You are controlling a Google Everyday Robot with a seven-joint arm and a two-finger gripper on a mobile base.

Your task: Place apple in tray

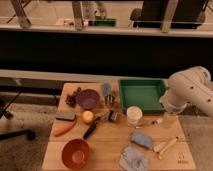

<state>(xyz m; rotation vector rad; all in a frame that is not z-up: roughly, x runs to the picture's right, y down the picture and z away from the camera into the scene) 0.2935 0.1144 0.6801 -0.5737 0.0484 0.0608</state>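
The apple (87, 116), small, yellowish with a reddish blush, lies on the wooden table just in front of the purple bowl (88, 98). The green rectangular tray (142, 95) sits at the back right of the table and nothing shows inside it. My white arm (191, 91) hangs over the table's right edge beside the tray. My gripper (168, 118) is at the arm's lower end, just in front of the tray's right corner and far to the right of the apple. It holds nothing that I can see.
A white cup (133, 115) stands just in front of the tray. A red bowl (75, 153), an orange carrot-like thing (65, 130), a black tool (92, 129), a blue cloth (141, 140) and a crumpled bag (132, 159) lie across the front. A railing runs behind the table.
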